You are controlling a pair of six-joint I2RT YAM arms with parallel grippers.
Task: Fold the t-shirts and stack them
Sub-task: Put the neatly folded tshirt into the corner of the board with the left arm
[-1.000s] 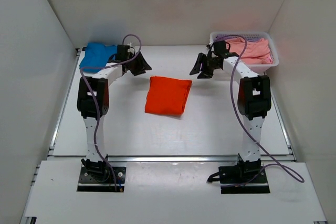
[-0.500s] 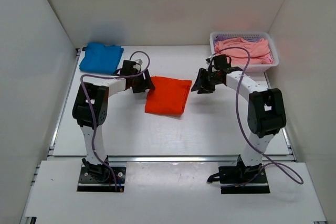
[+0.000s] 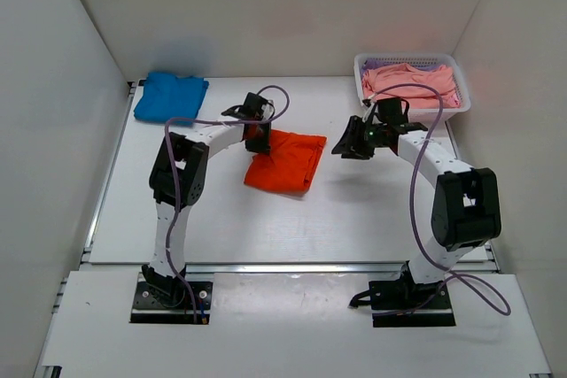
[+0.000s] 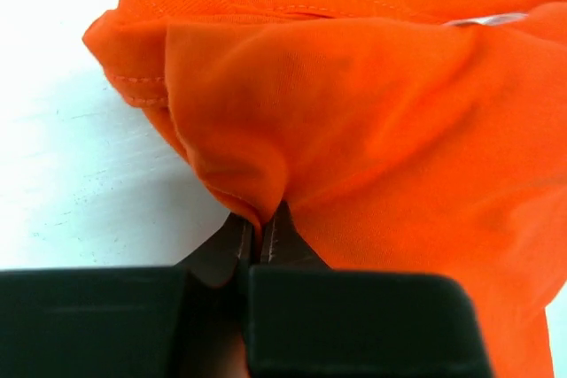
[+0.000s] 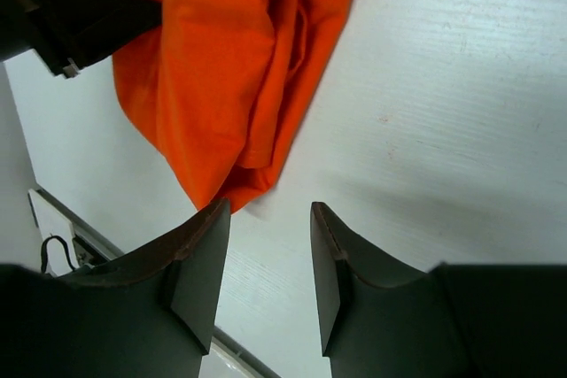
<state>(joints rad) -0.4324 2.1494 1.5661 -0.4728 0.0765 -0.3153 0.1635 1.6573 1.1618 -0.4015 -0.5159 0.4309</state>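
Observation:
A folded orange t-shirt lies mid-table. My left gripper is shut on its far left corner; in the left wrist view the orange cloth bunches up into the closed jaws. My right gripper hovers just right of the shirt, open, with nothing between its fingers; the orange t-shirt lies ahead of it. A blue t-shirt lies folded at the far left corner. Pale pink t-shirts are heaped in the basket.
A white lattice basket stands at the far right corner. White walls enclose the table on three sides. A metal rail runs along the near edge, with both arm bases in front of it.
My left gripper came down to the orange t-shirt and shut on its corner. My right gripper came forward from the basket and narrowed a little.

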